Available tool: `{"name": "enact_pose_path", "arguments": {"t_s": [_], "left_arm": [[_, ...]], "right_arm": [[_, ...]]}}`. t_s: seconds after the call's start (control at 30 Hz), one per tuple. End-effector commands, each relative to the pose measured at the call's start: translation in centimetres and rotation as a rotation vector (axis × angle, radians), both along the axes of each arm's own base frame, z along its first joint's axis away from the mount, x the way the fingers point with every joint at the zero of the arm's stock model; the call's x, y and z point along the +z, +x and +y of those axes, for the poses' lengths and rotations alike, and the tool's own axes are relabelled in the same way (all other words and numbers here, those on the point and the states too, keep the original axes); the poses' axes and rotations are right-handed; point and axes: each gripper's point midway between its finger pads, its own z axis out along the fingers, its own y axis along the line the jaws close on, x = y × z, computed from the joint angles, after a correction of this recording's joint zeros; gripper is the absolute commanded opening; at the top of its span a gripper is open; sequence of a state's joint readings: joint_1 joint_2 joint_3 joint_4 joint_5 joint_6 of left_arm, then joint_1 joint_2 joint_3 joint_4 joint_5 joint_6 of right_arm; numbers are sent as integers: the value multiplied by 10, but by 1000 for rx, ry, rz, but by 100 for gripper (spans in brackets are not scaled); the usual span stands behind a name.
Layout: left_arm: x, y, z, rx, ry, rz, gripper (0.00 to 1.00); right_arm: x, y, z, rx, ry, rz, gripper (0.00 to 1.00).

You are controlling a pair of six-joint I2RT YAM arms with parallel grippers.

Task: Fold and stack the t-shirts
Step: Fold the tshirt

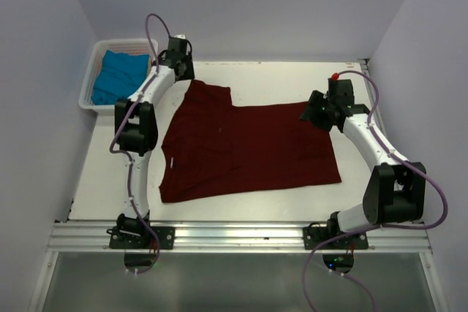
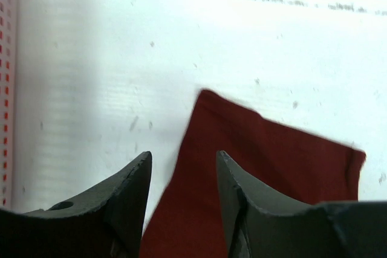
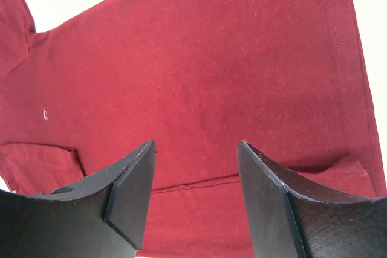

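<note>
Two arms (image 1: 139, 126) are reaching from six o'clock across one white table (image 1: 110, 173). One maroon t-shirt (image 1: 248, 147) is lying spread at its centre. One white basket (image 1: 89, 82) is sitting at ten o'clock, holding one blue t-shirt (image 1: 117, 74). The left gripper (image 2: 183, 158) is hovering over the maroon sleeve at eleven o'clock, the right gripper (image 3: 196, 144) over the hem end at two o'clock. Both pairs of jaws are standing spread, gripping nothing.

The left hand (image 2: 184, 155) is held at 6 o'clock, fingers parted; a red shirt (image 2: 266, 167) is spread toward 4 o'clock.
</note>
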State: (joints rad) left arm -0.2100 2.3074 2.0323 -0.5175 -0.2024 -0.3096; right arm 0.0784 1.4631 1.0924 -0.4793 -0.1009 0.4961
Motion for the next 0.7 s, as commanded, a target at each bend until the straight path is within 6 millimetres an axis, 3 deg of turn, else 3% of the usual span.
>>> {"name": "enact_pose_path", "arguments": {"t_s": [0.0, 0.07, 0.17, 0.4, 0.67], "left_arm": [[2, 30, 4, -32, -67, -60, 51], [-18, 34, 4, -47, -94, -23, 52], [-28, 40, 0, -75, -142, -18, 53], [-39, 48, -17, -153, -259, -49, 54], [-57, 55, -11, -142, -253, -50, 53]], "right_arm": [[15, 7, 7, 38, 15, -64, 60], [14, 7, 6, 36, 12, -63, 59], [13, 7, 6, 36, 10, -62, 59], [6, 5, 6, 35, -4, -40, 58], [2, 4, 2, 31, -23, -36, 58]]}}
